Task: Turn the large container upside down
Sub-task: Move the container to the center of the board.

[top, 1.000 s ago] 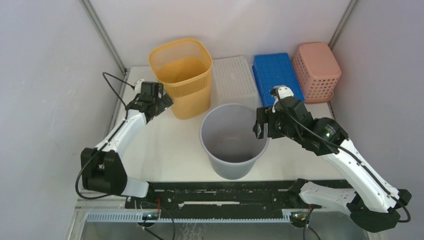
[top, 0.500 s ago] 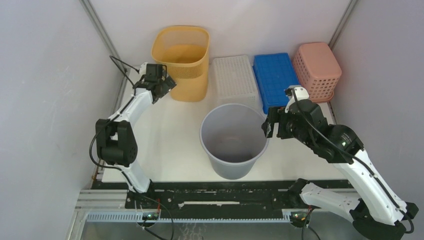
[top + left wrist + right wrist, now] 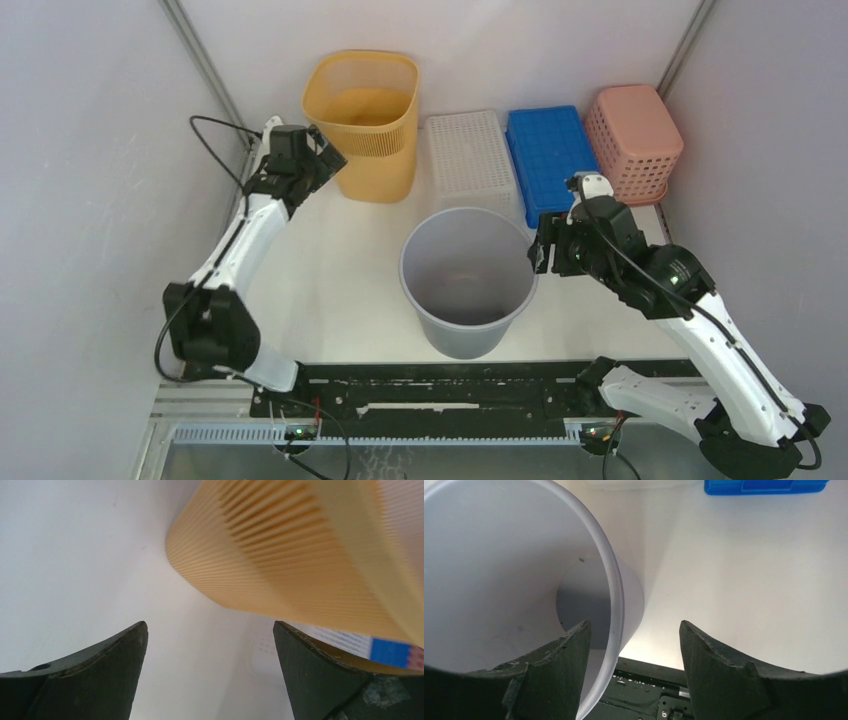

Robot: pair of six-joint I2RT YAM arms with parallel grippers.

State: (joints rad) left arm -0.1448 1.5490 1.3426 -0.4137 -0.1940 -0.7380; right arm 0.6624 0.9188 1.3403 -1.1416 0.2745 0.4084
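The large container, a grey round bucket (image 3: 470,335), stands upright with its mouth up in the middle of the table. My right gripper (image 3: 545,250) is at its right rim and open. In the right wrist view the rim (image 3: 616,590) runs between the fingers of the right gripper (image 3: 634,625), one finger inside the bucket (image 3: 499,555) and one outside, with gaps on both sides. My left gripper (image 3: 325,165) is open beside the yellow bin (image 3: 365,130) at the back left. In the left wrist view the left gripper (image 3: 210,625) holds nothing, and the ribbed bin wall (image 3: 280,545) lies just ahead.
Along the back wall stand a white perforated crate (image 3: 468,160), a blue crate (image 3: 550,150) and a pink basket (image 3: 632,140). A black rail (image 3: 450,385) runs along the table's near edge, close below the bucket.
The yellow bin went from nearer and raised to standing at the back, and my left gripper drew off to its left. My right gripper shifted right onto the bucket's rim, jaws slightly narrower.
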